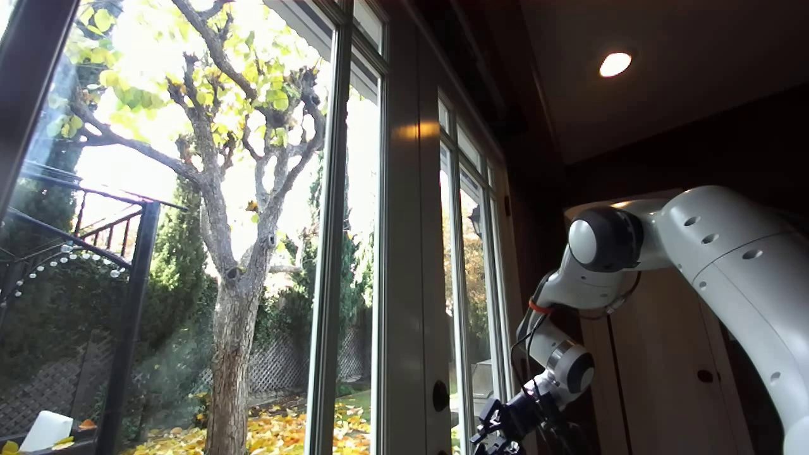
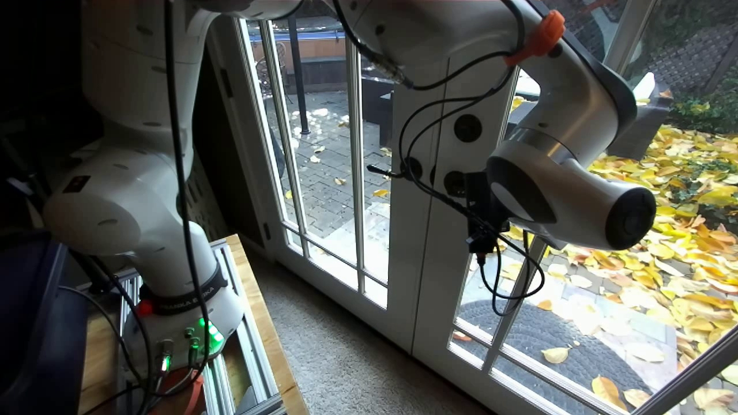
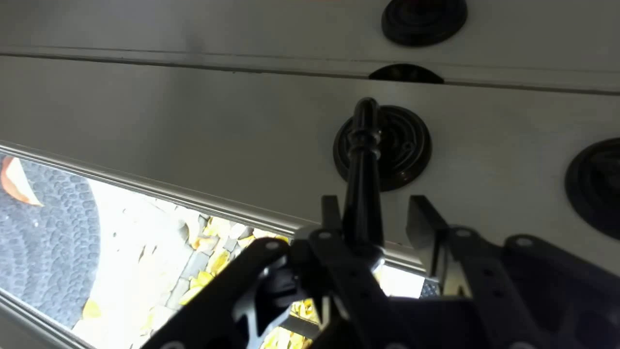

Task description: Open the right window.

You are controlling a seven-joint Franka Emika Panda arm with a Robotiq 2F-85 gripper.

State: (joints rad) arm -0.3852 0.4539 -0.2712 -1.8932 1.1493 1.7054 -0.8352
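Outdoors, in an exterior view, a tree (image 1: 234,328) in yellow leaf shows through a wide pane (image 1: 170,385). Farther along the same wall stands the right window (image 1: 477,278), tall, narrow and pale-framed; in the wrist view its edge lies along a thin seam against the neighbouring frame (image 3: 242,34). The white robot arm (image 1: 733,221) bends down toward that window, its foot set on a wooden-edged stand (image 2: 272,346) (green lights (image 2: 214,334) glow low on the arm there). Through the window's glass the wrist view shows a grey, rounded mat (image 3: 43,252), pebbly in texture. The gripper (image 3: 374,208) is at the window's dark lever handle (image 3: 363,184), its two fingers (image 3: 332,213) well parted and the lever running between them. A plain gap separates the lever from one finger; whether the opposite finger touches it I cannot tell, but nothing is clamped. Behind the lever sits a round plate (image 3: 409,155), fixed to the window's frame, and a similar dark disc (image 3: 598,189) sits apart from it on the same strip. Smallest of all, fallen yellow leaves (image 3: 220,261) lie scattered outside.
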